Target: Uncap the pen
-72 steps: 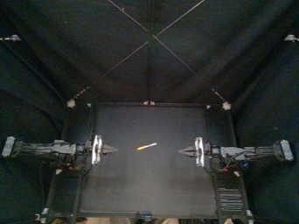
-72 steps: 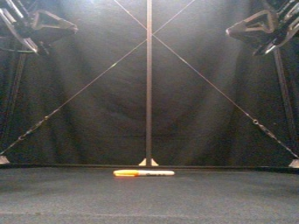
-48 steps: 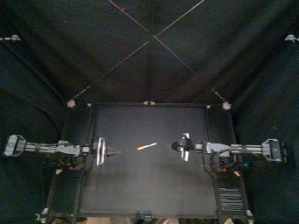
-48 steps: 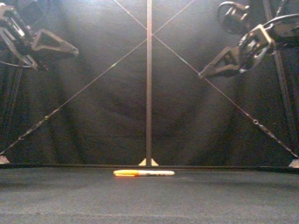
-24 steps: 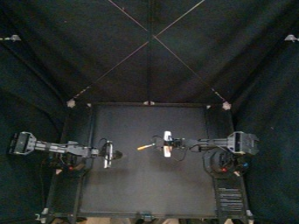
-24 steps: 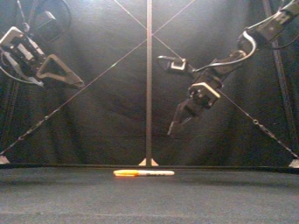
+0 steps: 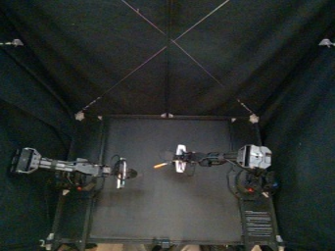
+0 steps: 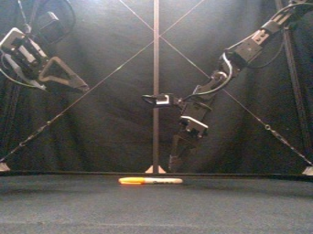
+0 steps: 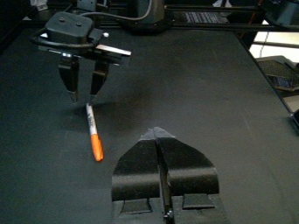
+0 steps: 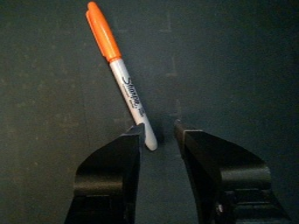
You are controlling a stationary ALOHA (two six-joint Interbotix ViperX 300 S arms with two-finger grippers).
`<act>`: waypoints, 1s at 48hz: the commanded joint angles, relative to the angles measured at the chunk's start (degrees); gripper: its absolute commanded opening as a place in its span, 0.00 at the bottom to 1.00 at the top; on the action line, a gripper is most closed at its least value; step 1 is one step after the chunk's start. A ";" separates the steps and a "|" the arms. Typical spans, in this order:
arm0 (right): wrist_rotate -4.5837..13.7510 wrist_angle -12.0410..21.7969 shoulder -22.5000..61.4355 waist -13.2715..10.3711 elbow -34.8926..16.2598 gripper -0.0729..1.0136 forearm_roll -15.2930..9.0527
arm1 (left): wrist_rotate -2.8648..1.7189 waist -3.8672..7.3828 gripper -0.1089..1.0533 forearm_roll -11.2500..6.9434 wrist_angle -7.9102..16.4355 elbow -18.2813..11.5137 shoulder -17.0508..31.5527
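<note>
**Right gripper swoops in on the pen!**
We watch the right gripper leave its perch high at the 3 o'clock edge of the table. It has swung in toward the centre and dropped steeply, and now hangs nose-down just above the pen. Its jaws, spread apart, now frame the pen's white 3 o'clock end in the right wrist view. Over at 9 o'clock we see a smaller move: the left gripper has crept a little inward and sunk from the upper corner of the front view, and it has held there through the last half second.
</note>
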 commanded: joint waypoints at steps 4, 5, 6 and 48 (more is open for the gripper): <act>0.00 0.35 0.00 0.26 -2.02 0.74 0.18 | 0.00 -0.09 0.08 0.18 -0.53 -1.05 0.09; 0.00 0.44 0.09 0.26 -2.11 0.74 0.09 | 0.00 -0.09 0.08 0.18 -0.53 -1.05 0.09; 0.00 0.35 0.35 0.26 -2.20 0.74 0.18 | 0.00 -0.18 0.08 0.18 -0.53 -1.05 0.09; 0.79 6.50 3.16 4.31 -3.25 0.51 -0.35 | -0.26 2.37 0.40 -4.66 -0.53 -1.14 0.09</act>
